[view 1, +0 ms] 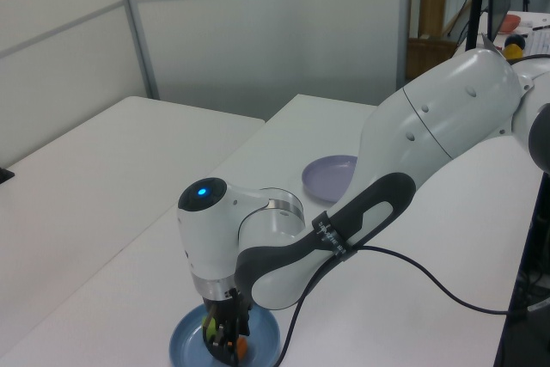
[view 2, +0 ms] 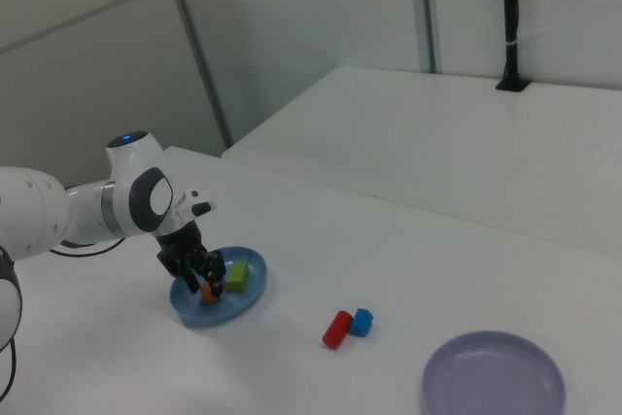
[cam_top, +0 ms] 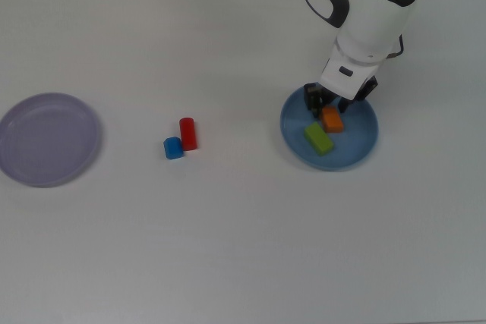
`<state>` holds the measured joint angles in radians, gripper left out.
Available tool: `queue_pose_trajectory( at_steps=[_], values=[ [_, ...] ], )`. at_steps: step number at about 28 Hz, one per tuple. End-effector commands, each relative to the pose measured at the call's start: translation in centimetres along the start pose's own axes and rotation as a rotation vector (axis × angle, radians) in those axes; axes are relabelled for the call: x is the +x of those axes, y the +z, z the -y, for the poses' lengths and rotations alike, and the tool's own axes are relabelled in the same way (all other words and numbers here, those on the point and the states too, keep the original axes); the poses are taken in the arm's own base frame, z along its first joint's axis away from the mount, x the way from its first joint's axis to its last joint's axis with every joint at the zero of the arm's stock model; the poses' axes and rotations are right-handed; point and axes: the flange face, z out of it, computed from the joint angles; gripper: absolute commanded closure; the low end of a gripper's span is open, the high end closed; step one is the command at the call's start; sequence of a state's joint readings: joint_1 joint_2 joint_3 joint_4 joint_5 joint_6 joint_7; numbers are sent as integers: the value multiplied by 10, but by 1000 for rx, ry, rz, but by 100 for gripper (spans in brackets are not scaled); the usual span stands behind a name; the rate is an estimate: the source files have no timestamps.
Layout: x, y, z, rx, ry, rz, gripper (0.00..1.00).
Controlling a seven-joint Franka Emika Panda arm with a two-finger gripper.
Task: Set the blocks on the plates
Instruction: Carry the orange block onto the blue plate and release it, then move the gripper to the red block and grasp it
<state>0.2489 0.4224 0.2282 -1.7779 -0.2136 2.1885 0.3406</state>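
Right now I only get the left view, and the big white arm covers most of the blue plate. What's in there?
Observer: In the top view, two blocks lie in the blue plate, a green block and an orange block, close together.
Operator: Are there more blocks somewhere? I see none.
Observer: Yes. A red block and a blue block sit right next to each other on the table, between the two plates. The arm hides them from you.
Operator: And the other plate? It's partly hidden for me.
Observer: The lavender plate shows whole in the top view, and it holds nothing.
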Motion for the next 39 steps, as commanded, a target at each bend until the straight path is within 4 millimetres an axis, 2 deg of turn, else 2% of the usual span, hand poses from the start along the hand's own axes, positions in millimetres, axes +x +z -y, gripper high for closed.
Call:
queue_pose_trajectory(
  at_steps=[1, 7, 8, 12, 13, 14, 18, 19, 23, 24, 27, 28, 29, 33, 35, 36, 39],
  values=[
    [0, -17, -4, -12, 23, -24, 0],
    [3, -49, -39, -28, 25, -14, 0],
    [3, -56, -59, -37, 34, 2, 0],
    [5, -63, -100, -47, 51, 33, 0],
    [4, -63, -110, -49, 63, 40, 0],
    [4, -61, -129, -52, 88, 52, 0],
    [2, -57, -171, -60, 130, 71, 0],
    [-2, -50, -192, -60, 138, 90, 0],
    [-5, -36, -228, -55, 132, 110, 0],
    [-7, -25, -245, -48, 133, 123, 0],
    [-8, -6, -257, -44, 138, 147, 1],
    [-8, 0, -261, -43, 140, 155, 7],
    [-9, 9, -269, -46, 151, 161, 18],
    [-12, 18, -279, -49, 167, 175, 22],
    [-14, 30, -281, -46, 170, 195, 36],
    [-14, 31, -281, -46, 171, 195, 40],
    [-16, 35, -289, -48, 182, 202, 40]
  ],
)
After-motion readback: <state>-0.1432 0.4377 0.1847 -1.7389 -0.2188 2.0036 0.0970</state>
